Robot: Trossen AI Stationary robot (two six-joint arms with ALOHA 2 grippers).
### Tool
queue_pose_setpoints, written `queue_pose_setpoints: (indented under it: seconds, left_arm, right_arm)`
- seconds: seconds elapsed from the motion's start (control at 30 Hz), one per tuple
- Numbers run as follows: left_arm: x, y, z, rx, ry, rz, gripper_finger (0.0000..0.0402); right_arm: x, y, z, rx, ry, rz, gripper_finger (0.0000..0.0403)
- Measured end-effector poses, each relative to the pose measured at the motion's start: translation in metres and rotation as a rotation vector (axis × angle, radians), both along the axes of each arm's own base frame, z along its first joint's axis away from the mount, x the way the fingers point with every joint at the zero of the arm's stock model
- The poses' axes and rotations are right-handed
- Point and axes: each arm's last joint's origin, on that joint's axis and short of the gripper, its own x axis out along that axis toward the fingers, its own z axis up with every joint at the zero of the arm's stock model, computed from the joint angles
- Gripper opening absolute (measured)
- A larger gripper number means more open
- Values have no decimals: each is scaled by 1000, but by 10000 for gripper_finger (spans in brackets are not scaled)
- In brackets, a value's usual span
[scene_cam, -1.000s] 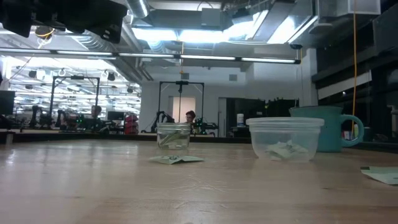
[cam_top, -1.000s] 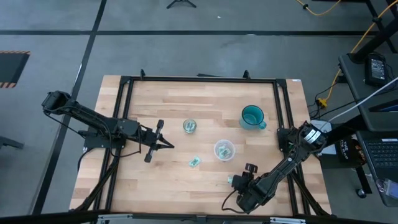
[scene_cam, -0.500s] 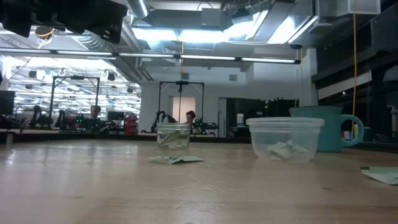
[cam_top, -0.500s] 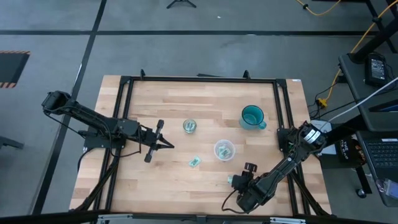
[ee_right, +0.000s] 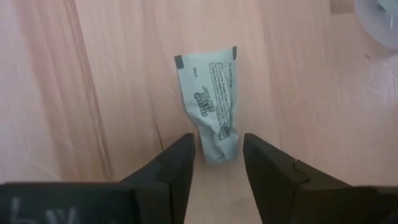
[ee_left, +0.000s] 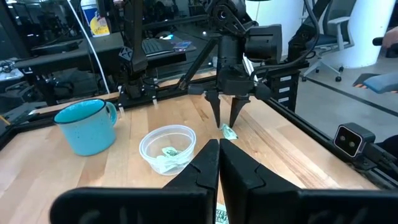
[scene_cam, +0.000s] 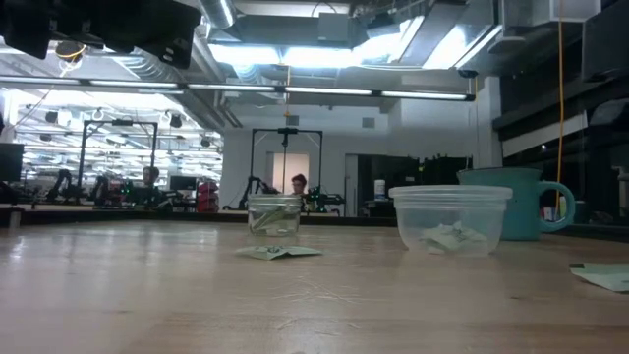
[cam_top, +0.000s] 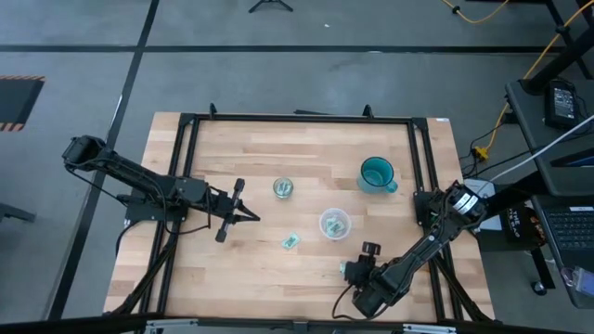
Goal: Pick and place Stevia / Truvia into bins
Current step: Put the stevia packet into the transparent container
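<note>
From above, a wooden table (cam_top: 241,269) carried a teal mug (cam_top: 376,173), a small glass jar (cam_top: 283,188) and a clear plastic cup (cam_top: 334,224). One green packet (cam_top: 290,241) lay between them; another (cam_top: 344,268) sat beneath the right gripper (cam_top: 356,270). The left gripper (cam_top: 243,213) hovered left of the jar.

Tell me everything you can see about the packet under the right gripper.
The packet is a small flat rectangle, pale green and white with printed text, paper-like and creased at one end. It lies flat on the wooden table near the front edge, apart from the plastic cup. The right gripper straddles its creased end, fingers open on either side, not yet closed.
</note>
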Motion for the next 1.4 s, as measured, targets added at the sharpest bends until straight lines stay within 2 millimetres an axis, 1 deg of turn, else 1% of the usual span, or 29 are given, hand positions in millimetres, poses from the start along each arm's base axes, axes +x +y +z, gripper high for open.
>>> queue_pose_setpoints:
  seconds: [0.13,0.3,0.33,0.57,0.7,0.9,0.97,1.1,1.17,1.4]
  left_arm:
    - [0,0,0,0,0,0,8]
    - [0,0,0,0,0,0,8]
    - [0,0,0,0,0,0,8]
    - [0,0,0,0,0,0,8]
    - [0,0,0,1,3,0,8]
    - [0,0,-1,3,8,0,8]
    - [0,0,-1,3,8,0,8]
    - [0,0,-1,3,7,0,8]
    - [0,0,-1,3,7,0,8]
    - [0,0,-2,7,18,0,8]
  right_arm:
    - [1,1,0,13,1,-1,105]
    - [1,1,0,18,0,-5,21]
    - [1,0,0,17,0,-8,11]
    - [0,-2,3,13,0,-12,4]
    - [4,-8,20,47,-37,-21,2]
    - [12,-23,42,43,-67,69,1]
    - [15,-30,47,40,-91,95,1]
    - [13,-48,47,39,-186,124,1]
    - [6,-57,49,34,-225,130,0]
    - [-10,-79,74,76,-480,196,0]
